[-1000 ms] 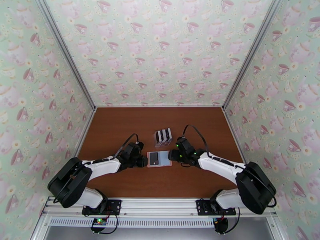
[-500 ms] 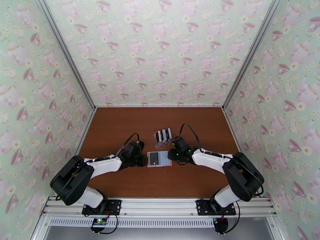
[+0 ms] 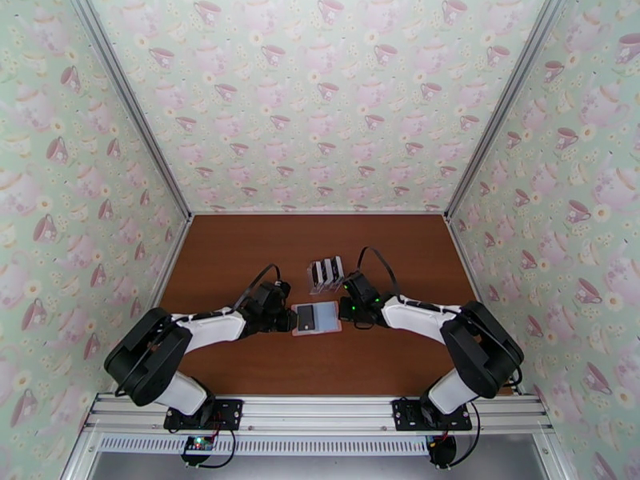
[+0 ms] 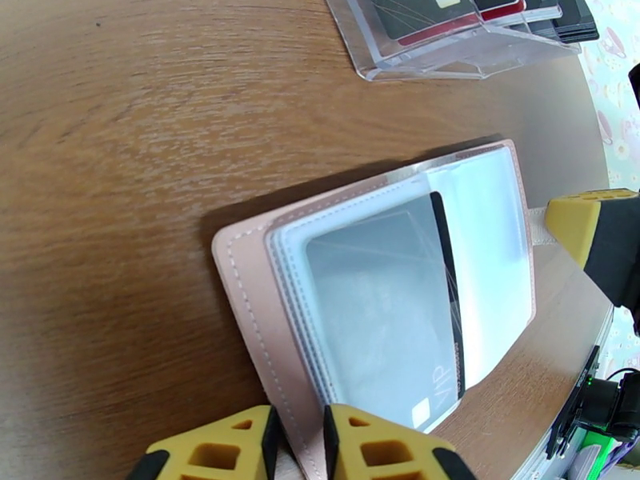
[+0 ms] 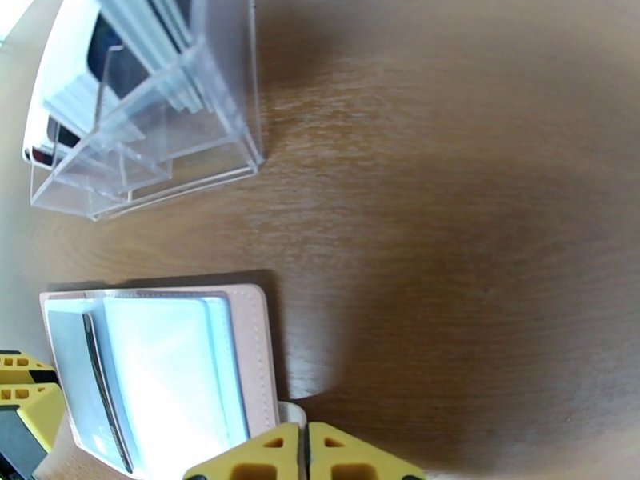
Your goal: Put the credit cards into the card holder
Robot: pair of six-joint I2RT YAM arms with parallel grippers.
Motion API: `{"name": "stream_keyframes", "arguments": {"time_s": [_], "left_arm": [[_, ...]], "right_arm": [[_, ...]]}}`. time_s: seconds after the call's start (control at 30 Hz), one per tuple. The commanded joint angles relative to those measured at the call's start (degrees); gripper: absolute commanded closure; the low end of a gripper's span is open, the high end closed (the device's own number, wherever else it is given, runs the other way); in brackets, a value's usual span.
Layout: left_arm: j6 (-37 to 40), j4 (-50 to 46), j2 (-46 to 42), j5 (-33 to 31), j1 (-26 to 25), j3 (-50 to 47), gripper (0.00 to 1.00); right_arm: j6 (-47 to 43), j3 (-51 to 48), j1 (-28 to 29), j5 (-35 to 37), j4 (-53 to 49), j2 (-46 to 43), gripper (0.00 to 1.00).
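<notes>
Our left gripper (image 4: 298,442) pinches the pink card holder (image 4: 240,290) by its edge. Our right gripper (image 5: 304,451) is shut tight on its tab (image 5: 293,411).

robot lab cell: alu-frame booth (image 3: 133,106) w/ teacup wallpaper (image 3: 320,98), wood table (image 3: 240,250), mount rail (image 3: 320,411).

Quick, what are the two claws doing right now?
Left claw: closed on the pink wallet's edge.
Right claw: closed at the snap tab; a grip cannot be told.
</notes>
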Motion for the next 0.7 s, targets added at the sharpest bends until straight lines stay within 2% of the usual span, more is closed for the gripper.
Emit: {"name": "stream_keyframes", "arguments": {"time_s": [0.0,0.07,0.27,0.67], "left_arm": [[0.6,-0.7,2.8,2.5,-0.3,0.0,0.80],[0.7,-0.7,3.1,2.7,-0.3,0.1,0.85],[0.7,-0.6,3.2,3.0,-0.2,0.1,0.89],[0.7,-0.7,3.4,3.1,-0.2,0.4,0.90]], "right_arm": [[0.1,1.6,1.0,-1.2,-1.4,-3.1,1.00],[0.6,1.9,1.7,-1.3,-2.0,-4.4,1.00],[1.8,3.6,3.9,-1.3,-3.2,-6.8,1.00],[3.6,6.4,7.2,-1.5,-4.3,-9.3,1.00]]}}
